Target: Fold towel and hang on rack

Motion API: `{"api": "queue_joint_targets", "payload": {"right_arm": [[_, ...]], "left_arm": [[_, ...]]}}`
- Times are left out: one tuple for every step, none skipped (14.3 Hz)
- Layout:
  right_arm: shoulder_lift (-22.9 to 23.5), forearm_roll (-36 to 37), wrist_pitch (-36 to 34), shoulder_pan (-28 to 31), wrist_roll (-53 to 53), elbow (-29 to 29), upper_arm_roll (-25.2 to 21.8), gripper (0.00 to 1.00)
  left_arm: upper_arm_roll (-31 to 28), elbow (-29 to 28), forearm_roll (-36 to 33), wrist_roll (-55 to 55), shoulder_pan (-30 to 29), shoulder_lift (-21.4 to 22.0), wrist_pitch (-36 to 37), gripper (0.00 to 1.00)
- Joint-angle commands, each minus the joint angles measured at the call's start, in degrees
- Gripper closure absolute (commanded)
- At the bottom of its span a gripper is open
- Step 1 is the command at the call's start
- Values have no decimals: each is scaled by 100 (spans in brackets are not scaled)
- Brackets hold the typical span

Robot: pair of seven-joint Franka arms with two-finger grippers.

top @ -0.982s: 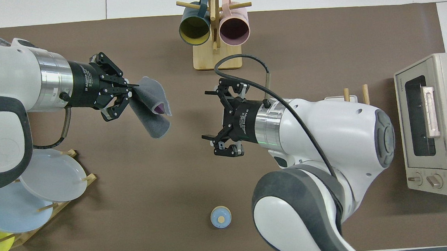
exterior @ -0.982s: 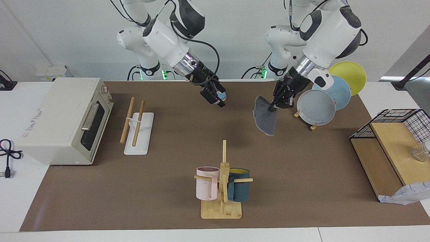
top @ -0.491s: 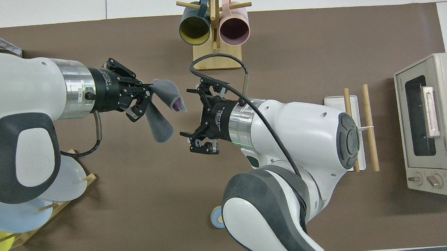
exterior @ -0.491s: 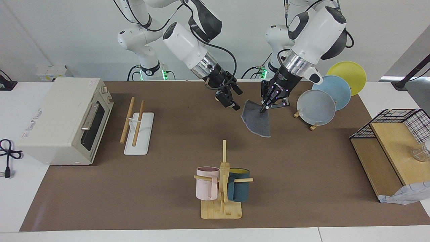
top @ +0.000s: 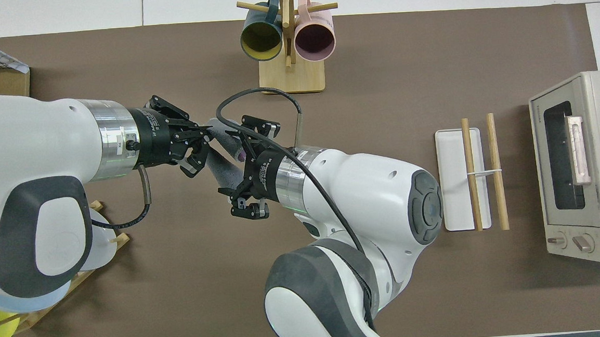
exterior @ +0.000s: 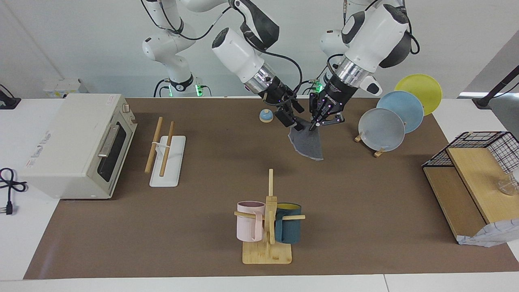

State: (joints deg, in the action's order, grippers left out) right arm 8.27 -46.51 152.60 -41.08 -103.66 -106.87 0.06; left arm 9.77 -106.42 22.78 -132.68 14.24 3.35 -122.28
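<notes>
- Left end effector (exterior: 314, 125) is up in the air over the middle of the bench, fingertips pinched tight on the top corner of the towel (exterior: 307, 142).
- The towel hangs down from that pinch, grey face outward, clear of the bench; in the overhead view a sliver of purple shows in its folds (top: 240, 154).
- Right end effector (exterior: 292, 120) is right alongside, fingers spread wide, one fingertip (exterior: 298, 127) at the towel's upper edge; whether it touches the cloth I cannot tell.
- The two end effectors sit just beside each other, the towel between and below them.
- Below the right arm's wrist, nearer the robots, a small blue bell (exterior: 266, 116) sits on the bench.
- Out past the left end effector, toward the left arm's end, three plates (exterior: 381, 129) lean in a wooden stand.
- Farther from the robots than the hanging towel stands the mug tree (exterior: 269, 219) with a pink and a dark teal mug.
- The rack (exterior: 164, 148) is well away toward the right arm's end: two wooden rods over a white base, nothing on them.
- Just past the rack, the toaster oven (exterior: 77, 144).
</notes>
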Motion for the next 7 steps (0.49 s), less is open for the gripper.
{"api": "queue_joint_targets", "payload": {"right_arm": [[184,-95,103,-14,117,122,-15,0],[184,-95,95,12,179,122,-15,0],[184,-95,95,30,223,131,-15,15],[184,-95,95,39,250,157,-15,39],[184,-104,86,39,259,166,-23,61],[193,-112,77,57,285,210,-23,92],[193,-121,34,91,276,289,-23,100]], "left_arm": [[-72,-221,95,-91,97,183,-138,100],[-72,-221,95,-91,97,183,-129,100],[-72,-221,103,-117,97,183,-120,100],[-80,-221,95,-118,88,183,-103,100],[-72,-221,95,-126,96,183,-94,100],[-80,-221,95,-144,97,183,-85,100],[-80,-221,95,-170,88,192,-76,100]]}}
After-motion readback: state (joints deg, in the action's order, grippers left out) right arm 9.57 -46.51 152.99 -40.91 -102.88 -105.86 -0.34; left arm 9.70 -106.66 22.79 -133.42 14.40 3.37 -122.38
